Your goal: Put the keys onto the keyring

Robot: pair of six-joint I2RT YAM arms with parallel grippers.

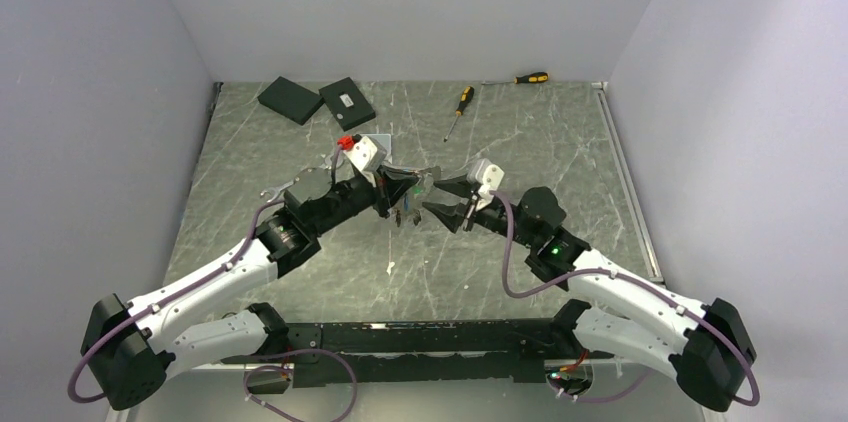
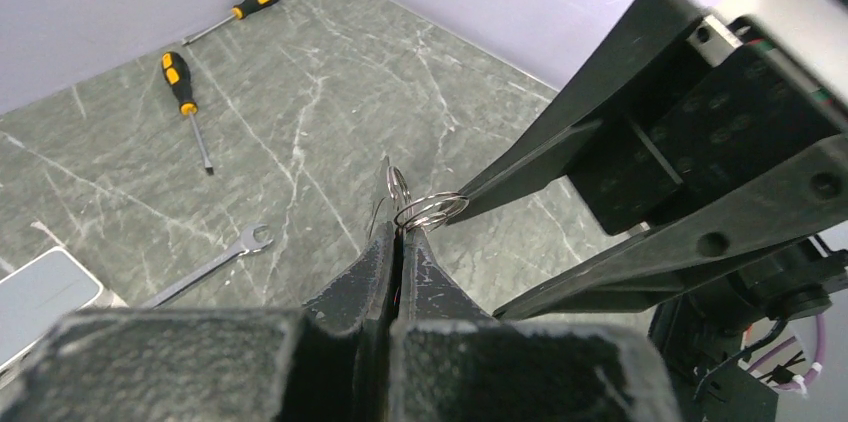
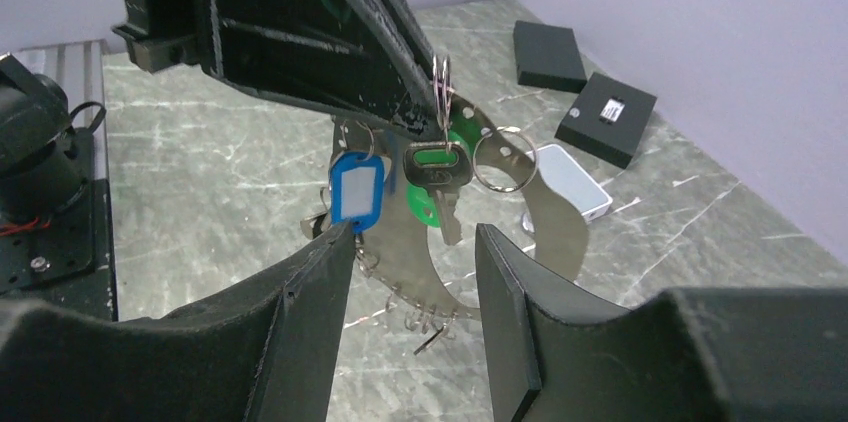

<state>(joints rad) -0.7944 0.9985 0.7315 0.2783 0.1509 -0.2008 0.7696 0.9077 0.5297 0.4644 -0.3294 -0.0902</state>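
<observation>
Apparently the task is well advanced: blue- and green-tagged keys hang from the keyring, which the clenched left claw holds above the worktop. The right claw is released just beneath them. Whether any key remains loose cannot be determined. Only the left wrist view shows a right fingertip touching a split ring. Only the right wrist view shows the keys.

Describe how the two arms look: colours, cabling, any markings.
Both have white link shells with black joint housings: left arm, right arm. A mauve cable loops along each. The fingers are matte black, tapering wedges. A white camera block sits at each wrist; the left one carries a red cap. A green light glows on the right arm.
</observation>
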